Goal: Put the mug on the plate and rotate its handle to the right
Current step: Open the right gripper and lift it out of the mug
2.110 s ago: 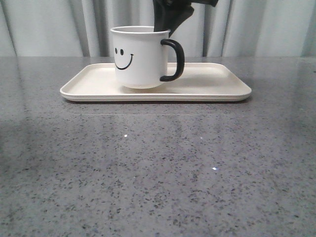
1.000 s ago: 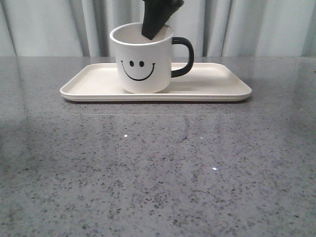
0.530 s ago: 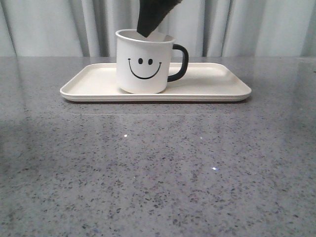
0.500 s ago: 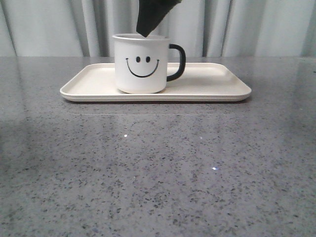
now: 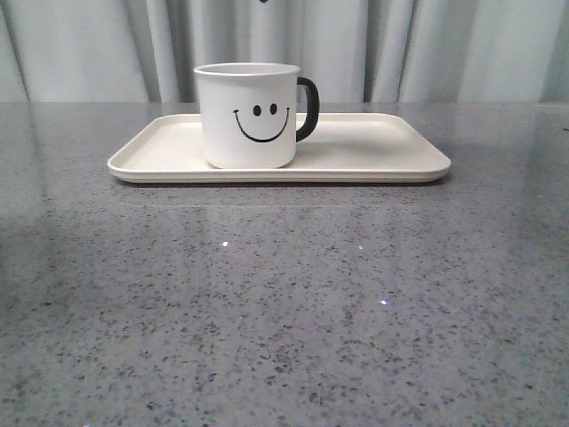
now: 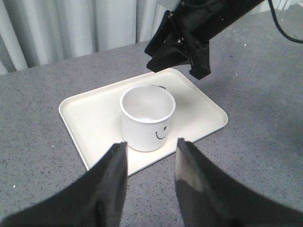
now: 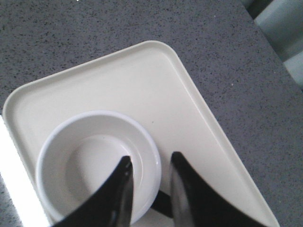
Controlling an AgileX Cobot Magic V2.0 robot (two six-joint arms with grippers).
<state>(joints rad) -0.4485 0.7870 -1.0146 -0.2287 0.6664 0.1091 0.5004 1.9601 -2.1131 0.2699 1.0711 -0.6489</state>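
Mug [image 5: 247, 116] stands upright on the left part of the plate [image 5: 373, 165] on the gray bench [image 5: 284, 302], smiley face to the front and its black handle [image 5: 307, 108] sticking out to the right and a bit back. Both grippers, the left [image 6: 150, 165] and the right [image 7: 149, 182], have their fingers apart and hold nothing; the right one hangs over the mug's rim.

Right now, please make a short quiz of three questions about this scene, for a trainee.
1. True or false: the mug stands upright on the plate.
2. In the front view, the handle shows at the mug's: A) left side B) right side C) front.
3. Fill in: the right gripper hangs above the mug with its jaws ____.

Key: 1 true; 2 B; 3 open, gripping nothing. The left gripper is open too, away from the mug.
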